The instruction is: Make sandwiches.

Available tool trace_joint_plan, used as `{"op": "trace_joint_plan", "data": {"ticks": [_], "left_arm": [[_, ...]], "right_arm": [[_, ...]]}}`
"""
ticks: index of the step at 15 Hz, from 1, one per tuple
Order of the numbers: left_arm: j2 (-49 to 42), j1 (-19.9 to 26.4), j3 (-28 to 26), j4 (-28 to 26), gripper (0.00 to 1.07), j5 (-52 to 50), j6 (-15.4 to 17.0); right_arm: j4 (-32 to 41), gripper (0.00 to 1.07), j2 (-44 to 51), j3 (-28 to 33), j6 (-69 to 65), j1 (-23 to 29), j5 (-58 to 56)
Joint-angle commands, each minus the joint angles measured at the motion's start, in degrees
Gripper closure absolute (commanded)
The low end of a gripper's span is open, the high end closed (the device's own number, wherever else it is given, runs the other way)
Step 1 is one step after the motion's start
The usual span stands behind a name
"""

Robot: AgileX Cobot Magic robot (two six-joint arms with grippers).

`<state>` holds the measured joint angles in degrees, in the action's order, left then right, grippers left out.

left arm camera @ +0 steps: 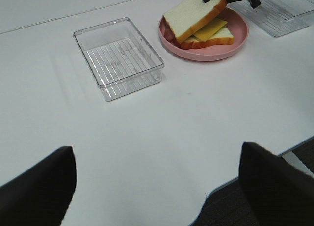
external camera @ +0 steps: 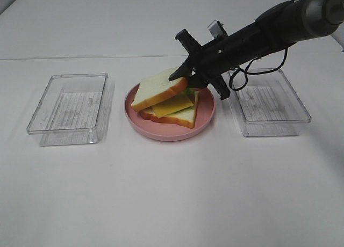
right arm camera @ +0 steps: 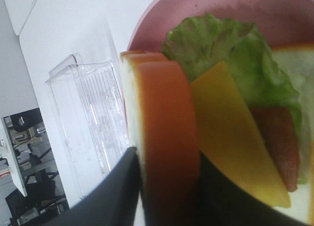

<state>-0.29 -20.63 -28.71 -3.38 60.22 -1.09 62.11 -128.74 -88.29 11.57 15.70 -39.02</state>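
Observation:
The sandwich lies on the round pink plate (external camera: 172,135): a lower bread slice (external camera: 185,117) with yellow cheese (external camera: 172,104) on it. My right gripper (external camera: 183,75) is shut on the top bread slice (external camera: 156,90) at its far edge and holds it tilted over the stack. The right wrist view shows the slice's orange crust (right arm camera: 167,137) between my dark fingers (right arm camera: 117,191), with cheese (right arm camera: 230,137), lettuce (right arm camera: 221,49) and bacon (right arm camera: 279,137) beneath. My left gripper (left arm camera: 157,159) is open and empty, near the table's front edge, far from the plate (left arm camera: 216,54).
A clear plastic tray (external camera: 70,107) stands left of the plate and another (external camera: 269,104) stands right of it, under my right arm. Both look empty. The left tray (left arm camera: 117,56) also shows in the left wrist view.

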Motion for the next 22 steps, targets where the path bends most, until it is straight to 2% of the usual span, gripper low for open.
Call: {"op": "trace_joint_plan", "data": {"ticks": [1, 2, 3, 7, 10, 12, 16, 17, 19, 20, 21, 22], "left_arm": [[-1.38, -0.06, 0.11, -0.06, 0.22, -0.17, 0.0], [-1.38, -0.06, 0.11, -0.06, 0.22, -0.17, 0.0], [-1.38, -0.06, 0.11, -0.06, 0.22, -0.17, 0.0], [-1.38, -0.06, 0.11, -0.06, 0.22, -0.17, 0.0], [-1.38, -0.06, 0.11, -0.06, 0.22, -0.17, 0.0], [-1.38, -0.06, 0.11, -0.06, 0.22, -0.17, 0.0], [-1.38, -0.06, 0.11, -0.06, 0.22, -0.17, 0.0], [-1.38, -0.06, 0.11, -0.06, 0.22, -0.17, 0.0], [-1.38, -0.06, 0.11, -0.06, 0.22, -0.17, 0.0], [-1.38, -0.06, 0.11, -0.06, 0.22, -0.17, 0.0], [-1.38, -0.06, 0.11, -0.06, 0.22, -0.17, 0.0], [-1.38, -0.06, 0.11, -0.06, 0.22, -0.17, 0.0]], "right_arm": [[-2.81, 0.49, 0.52, 0.17, 0.06, -0.06, -0.23], [-5.21, 0.36, 0.97, 0.17, 0.06, -0.06, -0.23], [-7.91, 0.3, 1.6, 0.11, 0.06, -0.06, -0.23], [-24.52, 0.3, 6.3, 0.11, -4.87, -0.06, -2.06], [-39.25, 0.3, 12.72, 0.11, -7.68, -0.06, -9.05], [-45.21, 0.3, 17.13, 0.29, -7.51, -0.06, -13.24], [-49.96, 0.3, 26.07, 3.09, -7.51, -0.06, -20.11], [-50.08, 0.3, 32.83, 7.73, -7.51, -0.06, -22.29], [-50.42, 0.3, 39.94, 13.98, -7.51, -0.06, -22.4], [-50.42, 0.3, 39.94, 13.98, -7.51, -0.06, -22.4], [-51.17, 0.3, 48.53, 21.31, -7.51, -0.06, -22.4], [-51.17, 0.3, 50.88, 23.32, -7.51, -0.06, -22.4]]}}
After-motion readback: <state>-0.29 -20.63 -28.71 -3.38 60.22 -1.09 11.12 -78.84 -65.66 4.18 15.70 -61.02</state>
